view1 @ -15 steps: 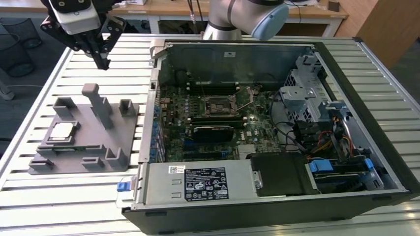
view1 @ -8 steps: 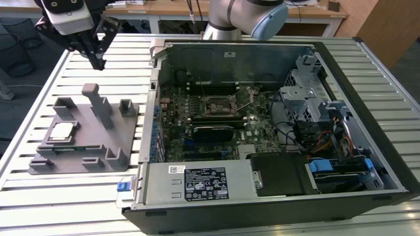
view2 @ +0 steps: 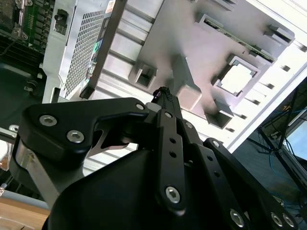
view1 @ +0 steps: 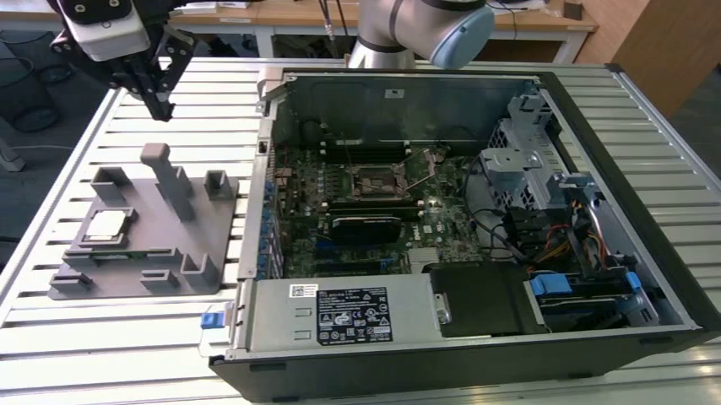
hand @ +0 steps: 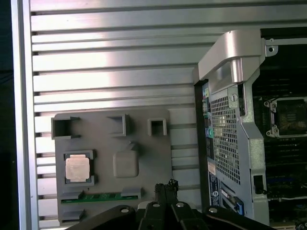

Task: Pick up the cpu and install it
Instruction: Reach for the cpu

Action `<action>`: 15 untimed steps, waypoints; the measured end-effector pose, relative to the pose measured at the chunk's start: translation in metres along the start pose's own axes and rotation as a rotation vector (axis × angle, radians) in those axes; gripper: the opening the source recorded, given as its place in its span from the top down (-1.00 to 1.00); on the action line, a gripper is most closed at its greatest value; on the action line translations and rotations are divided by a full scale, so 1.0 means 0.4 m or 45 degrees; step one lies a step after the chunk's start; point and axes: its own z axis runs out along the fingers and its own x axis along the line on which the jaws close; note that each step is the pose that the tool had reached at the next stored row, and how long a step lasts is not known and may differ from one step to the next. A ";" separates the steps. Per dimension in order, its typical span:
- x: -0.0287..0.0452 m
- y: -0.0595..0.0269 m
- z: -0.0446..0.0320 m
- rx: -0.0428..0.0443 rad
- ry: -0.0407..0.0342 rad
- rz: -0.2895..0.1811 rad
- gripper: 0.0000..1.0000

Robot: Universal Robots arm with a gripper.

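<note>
Gripper [view1: 161,108] clenched, empty, hangs clear above slatted table [view1: 113,346], apart from case wall [view1: 267,160]. cpu [view1: 107,225] is silvery and flat, seated in grey fixture [view1: 164,240] pocket.

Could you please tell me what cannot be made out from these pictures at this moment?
- Exterior view: the silvery square cpu in the grey plastic fixture is too small to show its markings.
- First wrist view: the black motherboard socket is dark; its contacts cannot be made out.
- Second wrist view: the black gripper hides part of the fixture.
</note>
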 end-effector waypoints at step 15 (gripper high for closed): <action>0.038 -0.003 0.002 0.000 0.0000 0.000 0.76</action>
